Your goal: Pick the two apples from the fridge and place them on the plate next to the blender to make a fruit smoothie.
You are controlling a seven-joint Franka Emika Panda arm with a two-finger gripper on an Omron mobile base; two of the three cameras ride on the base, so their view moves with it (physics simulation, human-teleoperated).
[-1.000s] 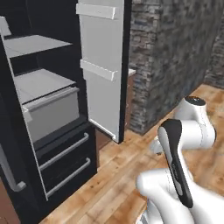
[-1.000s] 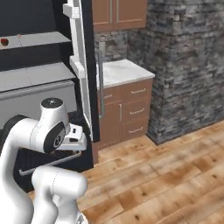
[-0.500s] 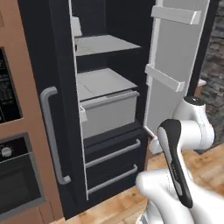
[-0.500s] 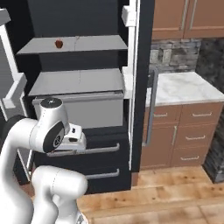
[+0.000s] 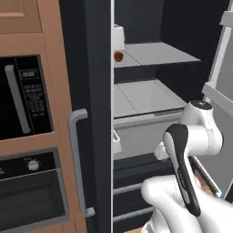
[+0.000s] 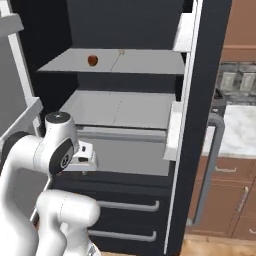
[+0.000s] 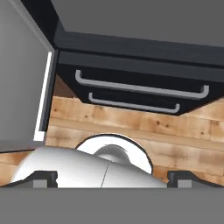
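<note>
i face the open fridge (image 6: 125,60), its black inside lit enough to count 2 pale grey shelves and 1 grey drawer below them. on the upper shelf (image 6: 140,62) sits 1 apple (image 6: 92,60), small and red, well back from the front edge; from the left base view the same apple (image 5: 119,56) shows just past the edge of the dark door. i can count only that 1 fruit; i cannot tell where a second one lies.

my gripper (image 7: 112,177) hangs low in front of the fridge, pointing down at the wood floor (image 7: 131,127), and my jaws are spread wide with nothing between them. my 2 dark fingertips (image 7: 41,177) stand far apart at the bottom of the hand view. above them there i see 2 grey bar handles (image 7: 140,89) on the black lower drawers, 1 over the other.

my white arm (image 6: 55,150) is folded in front of the grey drawer (image 6: 135,155), well below the apple's shelf. to the left of the fridge, wood-framed, are 1 black microwave (image 5: 22,102) and 1 black oven (image 5: 32,195) under it. to the right stands 1 wooden cabinet (image 6: 225,200) with a pale counter.
</note>
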